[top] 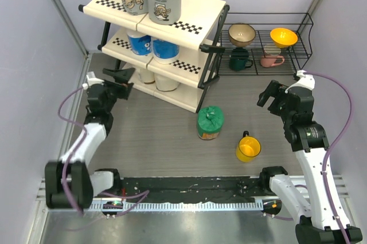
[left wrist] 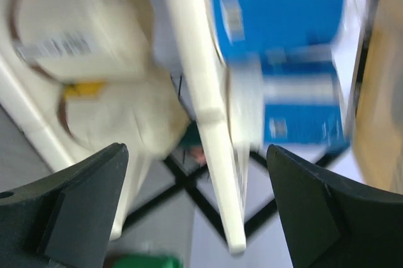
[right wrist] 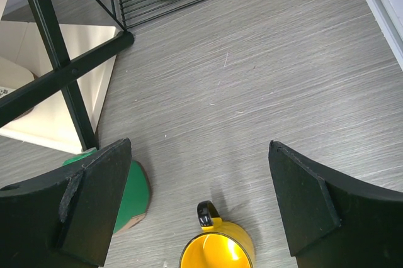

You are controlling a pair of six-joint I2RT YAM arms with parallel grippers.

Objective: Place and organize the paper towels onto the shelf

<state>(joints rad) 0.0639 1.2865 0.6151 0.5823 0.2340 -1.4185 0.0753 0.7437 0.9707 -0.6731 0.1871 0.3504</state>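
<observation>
1. Grey wood-grain worktop (top: pixel 160 135) carries the shelf (top: pixel 198 15) at the back left.
2. The green roll (top: pixel 210 122) stands upright just beside the shelf's front leg, well apart from both arms.
3. The left end effector (top: pixel 127 78), released and empty, faces the bottom-tier cream rolls (top: pixel 156 79), close by.
4. The right end effector (top: pixel 268 98) hangs released and empty, to the right of the green roll.

Yellow mug (top: pixel 248 149) is standing upright on grey table (top: pixel 155 135); black wire rack (top: pixel 261 39) is holding tan bowl (top: pixel 241 34), orange bowl (top: pixel 284 36), green mug (top: pixel 239 59), pink mug (top: pixel 270 59)
</observation>
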